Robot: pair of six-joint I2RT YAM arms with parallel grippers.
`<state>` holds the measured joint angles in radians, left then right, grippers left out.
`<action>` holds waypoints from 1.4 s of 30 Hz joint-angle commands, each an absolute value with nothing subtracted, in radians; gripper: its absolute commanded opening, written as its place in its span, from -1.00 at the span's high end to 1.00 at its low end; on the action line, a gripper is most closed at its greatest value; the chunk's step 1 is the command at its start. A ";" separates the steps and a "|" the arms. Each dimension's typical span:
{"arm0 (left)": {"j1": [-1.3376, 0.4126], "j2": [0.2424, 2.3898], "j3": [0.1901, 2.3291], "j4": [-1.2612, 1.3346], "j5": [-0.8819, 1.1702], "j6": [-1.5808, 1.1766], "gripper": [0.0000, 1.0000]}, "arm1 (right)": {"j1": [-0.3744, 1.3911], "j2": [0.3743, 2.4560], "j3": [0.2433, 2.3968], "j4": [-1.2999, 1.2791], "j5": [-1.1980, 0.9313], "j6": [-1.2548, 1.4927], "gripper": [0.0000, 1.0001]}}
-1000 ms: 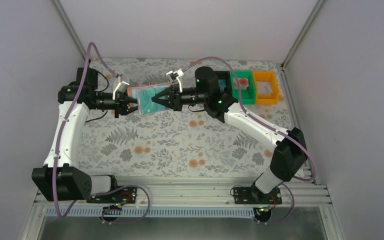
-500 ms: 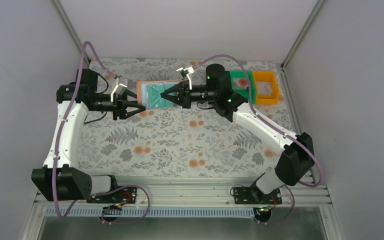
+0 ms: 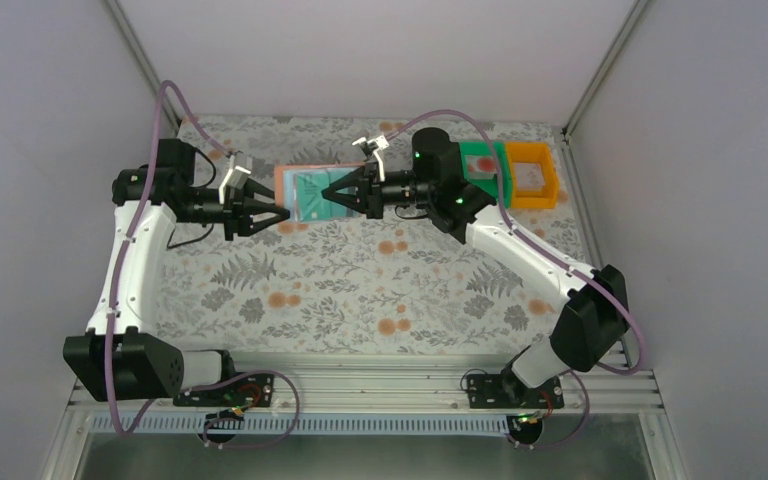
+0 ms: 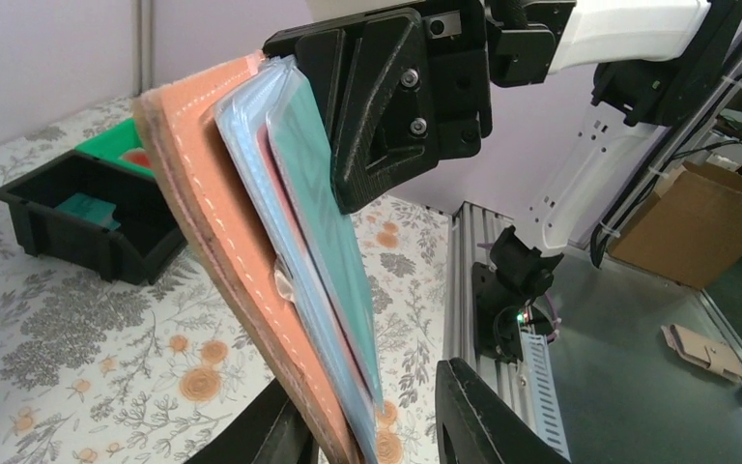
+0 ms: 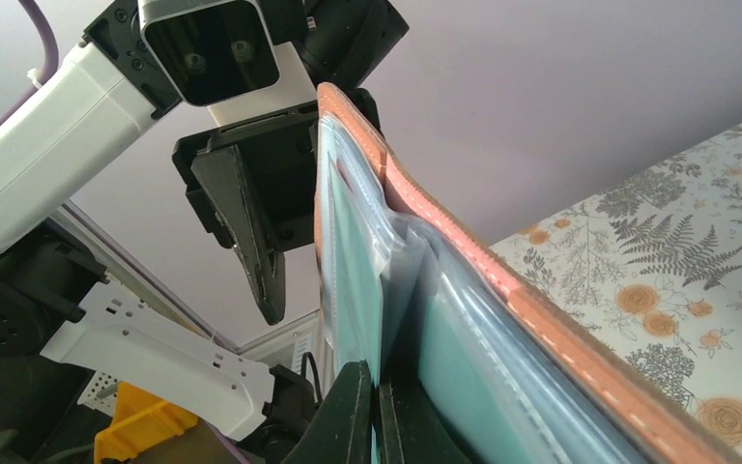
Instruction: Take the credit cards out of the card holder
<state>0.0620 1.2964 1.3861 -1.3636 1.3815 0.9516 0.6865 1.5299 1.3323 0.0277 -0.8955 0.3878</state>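
Note:
The card holder point(image 3: 282, 186) hangs in the air between both arms, salmon outside point(image 4: 222, 222), light blue pockets inside point(image 5: 464, 261). My right gripper point(image 3: 328, 194) is shut point(image 5: 377, 406) on the edge of a teal credit card point(image 5: 353, 280) that sits in a clear pocket. This card point(image 4: 324, 213) faces the right arm. My left gripper point(image 3: 278, 212) is open point(image 4: 367, 425) around the holder's opposite edge. One finger point(image 4: 261, 435) is against the salmon side. The other finger point(image 4: 483, 416) stands apart from the card.
Three bins stand at the back right: black point(image 4: 77, 217) with a teal card inside, green point(image 3: 485, 165) with a red-marked white card, and orange point(image 3: 530, 175). The flowered cloth point(image 3: 360, 290) lies below. The aluminium rail point(image 4: 464, 290) runs along the near edge.
The right gripper pulled the holder to the right, and the left gripper opened a little wider. Since half a second ago both arms have hardly moved.

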 commanded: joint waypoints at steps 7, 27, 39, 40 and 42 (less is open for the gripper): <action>0.061 1.312 1.409 -1.354 1.473 0.990 0.46 | 0.706 1.540 1.357 0.043 -0.924 0.360 0.91; 0.061 1.298 1.387 -1.356 1.476 1.001 0.95 | 0.745 1.541 1.399 0.009 -0.932 0.296 0.91; 0.090 1.259 1.325 -1.072 1.294 0.649 0.95 | 0.642 1.504 1.327 -0.128 -0.650 0.328 0.03; 0.090 1.257 1.319 -1.038 1.252 0.607 0.95 | 0.640 1.501 1.323 -0.130 -0.642 0.326 -0.03; 0.090 1.258 1.305 -0.978 1.142 0.531 0.95 | 0.638 1.490 1.331 -0.162 -0.608 0.311 -0.08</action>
